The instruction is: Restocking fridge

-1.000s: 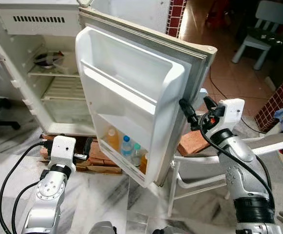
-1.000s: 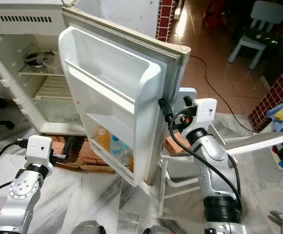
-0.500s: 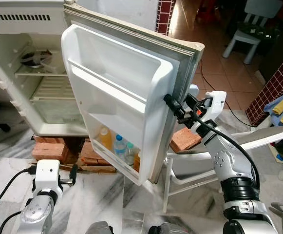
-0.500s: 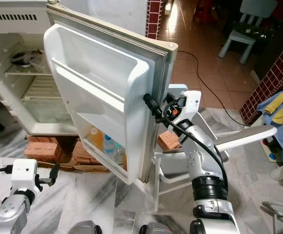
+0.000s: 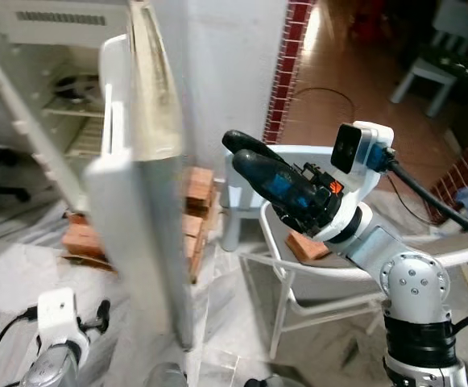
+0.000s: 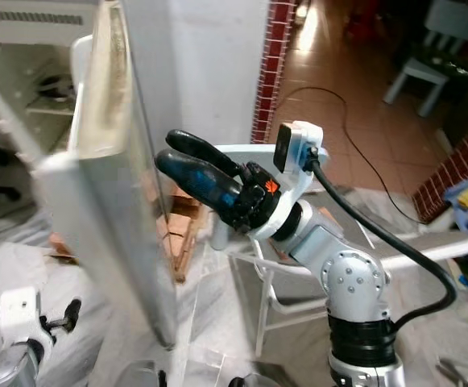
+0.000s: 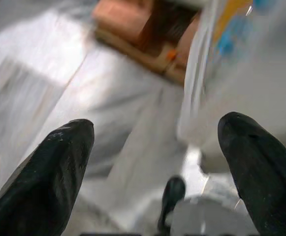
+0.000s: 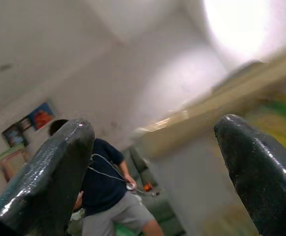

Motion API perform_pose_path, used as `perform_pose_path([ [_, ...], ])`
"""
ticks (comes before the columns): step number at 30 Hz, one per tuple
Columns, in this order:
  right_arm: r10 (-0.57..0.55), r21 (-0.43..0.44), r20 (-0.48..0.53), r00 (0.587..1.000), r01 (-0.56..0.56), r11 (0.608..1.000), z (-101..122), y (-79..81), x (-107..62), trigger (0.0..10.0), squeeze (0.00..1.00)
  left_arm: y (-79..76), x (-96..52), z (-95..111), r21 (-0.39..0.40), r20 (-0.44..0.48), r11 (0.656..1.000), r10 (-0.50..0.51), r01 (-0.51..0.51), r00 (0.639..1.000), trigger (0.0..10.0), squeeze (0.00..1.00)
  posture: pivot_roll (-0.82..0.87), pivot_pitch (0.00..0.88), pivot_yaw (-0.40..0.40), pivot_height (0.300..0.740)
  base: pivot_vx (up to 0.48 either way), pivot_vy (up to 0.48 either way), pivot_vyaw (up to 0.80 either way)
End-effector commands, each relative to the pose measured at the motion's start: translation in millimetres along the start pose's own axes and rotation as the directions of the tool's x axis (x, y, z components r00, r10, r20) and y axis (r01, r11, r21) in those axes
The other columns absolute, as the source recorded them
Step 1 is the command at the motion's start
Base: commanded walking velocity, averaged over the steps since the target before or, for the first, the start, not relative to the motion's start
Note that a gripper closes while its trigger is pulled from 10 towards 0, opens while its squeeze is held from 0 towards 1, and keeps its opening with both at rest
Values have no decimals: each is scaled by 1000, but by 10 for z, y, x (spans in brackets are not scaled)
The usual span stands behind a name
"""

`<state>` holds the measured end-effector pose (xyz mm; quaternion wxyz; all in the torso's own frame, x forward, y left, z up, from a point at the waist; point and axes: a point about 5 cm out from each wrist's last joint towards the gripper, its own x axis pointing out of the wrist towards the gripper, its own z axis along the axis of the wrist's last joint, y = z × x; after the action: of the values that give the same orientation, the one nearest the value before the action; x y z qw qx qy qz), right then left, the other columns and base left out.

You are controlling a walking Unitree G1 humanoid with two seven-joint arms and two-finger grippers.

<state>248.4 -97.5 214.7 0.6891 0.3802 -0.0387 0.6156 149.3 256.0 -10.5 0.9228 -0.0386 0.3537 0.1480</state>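
Fridge door (image 5: pixel 141 201) is standing edge-on, blurred, probably swinging toward the fridge (image 5: pixel 56 89) behind it. Right gripper (image 5: pixel 246 153) is hovering just beside the door's outer face, fingers spread wide and gripping nothing, likely placed for pushing. Left gripper (image 7: pixel 152 162) is hanging low over the marble floor (image 7: pixel 49 88), fingers wide apart, empty, near the door's bottom corner.

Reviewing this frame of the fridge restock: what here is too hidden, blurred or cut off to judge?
- Door shelves and their contents: the fridge door stands edge-on in both eye views and is motion-blurred, hiding its inner side.
- Fridge interior: partly covered by the door; the item on its shelf is too blurred to name.
- Left gripper: low in the left eye view, too small to judge there.
- Right gripper: a person shows in its wrist view, blurred.
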Motion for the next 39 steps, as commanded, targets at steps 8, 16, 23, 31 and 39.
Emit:
perform_pose_path([
  [8,-357,-103,-122,926,346,932,-161,-390,-330,10000,0,42,13,-3,-36,11,998,56,-56,998,10000,0,212,0,-49,740,0,0,0],
  [16,-650,-282,-26,759,618,734,-116,-781,-483,10000,0,153,54,-94,18,16,996,91,-92,996,10000,0,211,0,-54,740,0,0,0],
  [23,-820,-490,140,555,758,430,-85,-880,-715,10000,0,28,187,474,302,331,951,-37,-69,943,10000,0,194,2,-61,740,0,0,0],
  [31,-863,-561,207,461,779,281,-220,-832,-867,10000,0,-330,186,957,364,470,932,-177,-7,865,10000,0,158,0,-56,740,0,136,0],
  [39,-892,-565,251,376,805,180,-360,-858,-986,10000,0,-547,183,1000,379,502,924,-251,50,828,10000,0,137,0,-44,740,0,480,0],
])
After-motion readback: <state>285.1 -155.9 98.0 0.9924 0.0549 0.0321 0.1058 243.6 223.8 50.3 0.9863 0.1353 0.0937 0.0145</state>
